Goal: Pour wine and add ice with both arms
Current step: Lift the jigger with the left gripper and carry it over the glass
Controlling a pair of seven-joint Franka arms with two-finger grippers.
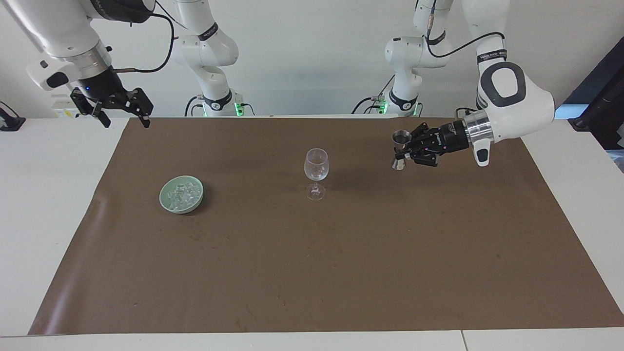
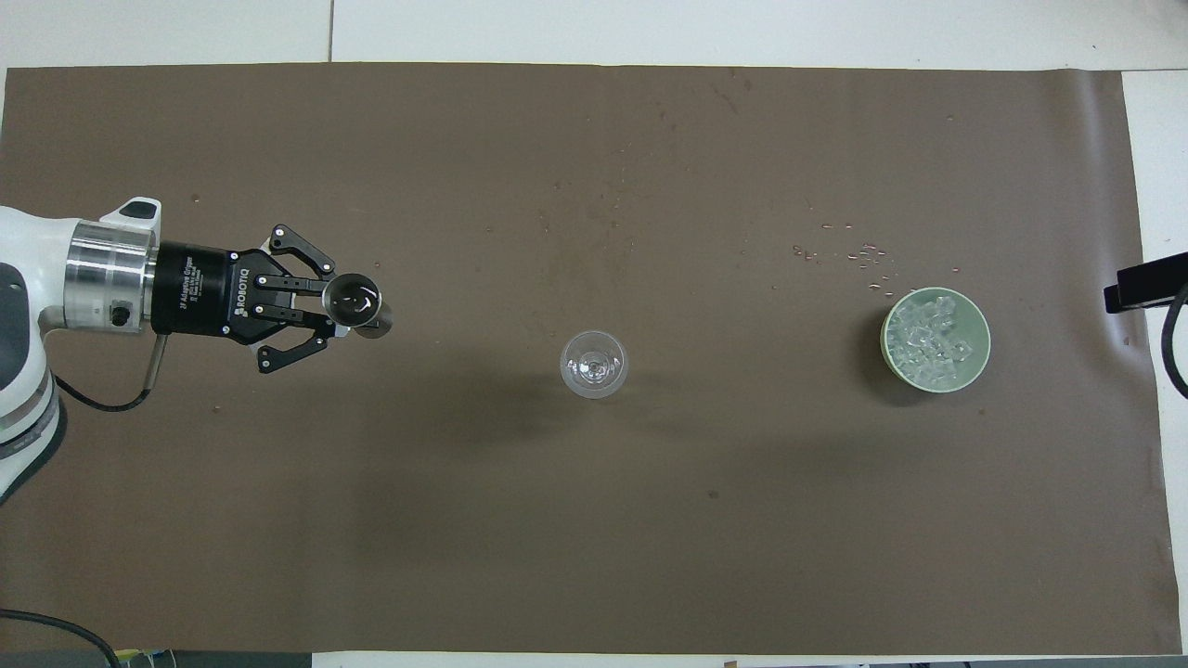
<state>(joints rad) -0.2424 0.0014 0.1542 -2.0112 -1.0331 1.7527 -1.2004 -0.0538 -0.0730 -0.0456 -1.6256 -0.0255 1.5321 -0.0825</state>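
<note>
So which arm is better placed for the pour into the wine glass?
Left. Its hand is shut on the metal jigger, held upright in the air over the mat toward the left arm's end from the wine glass. The right hand waits open, raised over the table's edge at its own end.

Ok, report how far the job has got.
Done: the left gripper is shut on a metal jigger, up over the mat.
In hand: carrying it, short of the glass.
Left: the pour; the ice sits in its bowl. The right gripper waits open.
</note>
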